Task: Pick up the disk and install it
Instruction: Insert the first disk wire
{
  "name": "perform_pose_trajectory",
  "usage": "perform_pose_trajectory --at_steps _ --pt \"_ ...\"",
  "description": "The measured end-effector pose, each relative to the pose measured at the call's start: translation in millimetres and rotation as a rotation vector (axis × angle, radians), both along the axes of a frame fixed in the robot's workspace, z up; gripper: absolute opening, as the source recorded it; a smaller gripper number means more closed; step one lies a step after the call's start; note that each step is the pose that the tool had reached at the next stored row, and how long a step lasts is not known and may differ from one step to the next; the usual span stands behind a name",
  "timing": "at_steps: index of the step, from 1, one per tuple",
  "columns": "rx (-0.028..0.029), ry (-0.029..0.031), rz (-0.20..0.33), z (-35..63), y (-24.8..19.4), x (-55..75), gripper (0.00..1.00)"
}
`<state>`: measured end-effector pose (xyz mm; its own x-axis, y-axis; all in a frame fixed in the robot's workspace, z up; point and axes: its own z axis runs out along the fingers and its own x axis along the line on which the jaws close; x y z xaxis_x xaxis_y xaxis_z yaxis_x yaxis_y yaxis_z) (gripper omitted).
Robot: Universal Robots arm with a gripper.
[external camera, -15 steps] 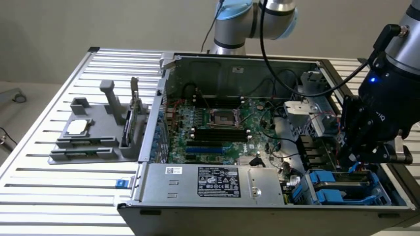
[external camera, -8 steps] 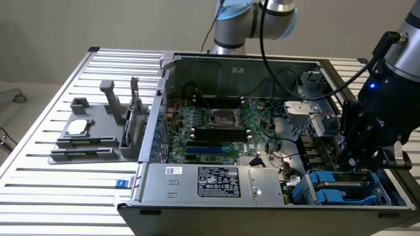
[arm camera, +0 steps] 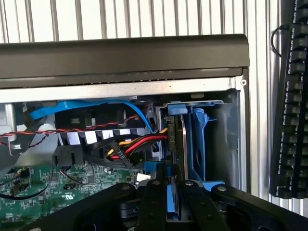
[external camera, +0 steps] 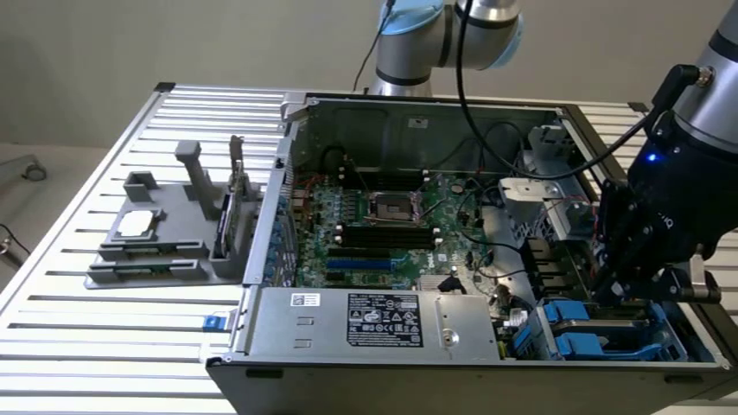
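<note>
The disk (arm camera: 179,139) stands on edge in the blue drive bay (arm camera: 198,139) at the corner of the open computer case. In the wrist view its thin silver-grey edge and blue rail run between my two black fingers (arm camera: 154,202). My gripper (arm camera: 171,199) is shut on the disk from above. In the exterior view the gripper (external camera: 632,298) hangs low over the case's near corner on that view's right, just above the disk (external camera: 607,323) and the blue bay (external camera: 576,344). Most of the disk's faces are hidden by the bay.
Red, yellow and blue cables (arm camera: 134,144) crowd right beside the bay. The motherboard (external camera: 381,225) and power supply (external camera: 369,320) occupy the case. A grey fixture (external camera: 173,233) with a small chip (external camera: 136,223) and an upright card (external camera: 237,207) sits outside the case. A keyboard (arm camera: 291,106) lies beyond the case wall.
</note>
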<state>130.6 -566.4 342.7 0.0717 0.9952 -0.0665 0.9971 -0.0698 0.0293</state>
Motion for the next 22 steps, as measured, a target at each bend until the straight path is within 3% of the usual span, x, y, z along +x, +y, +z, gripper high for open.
perform_pose_trajectory --at_steps 22 --pt "-0.0001 0.0001 0.000 -7.0 -2.7 5.1 0.17"
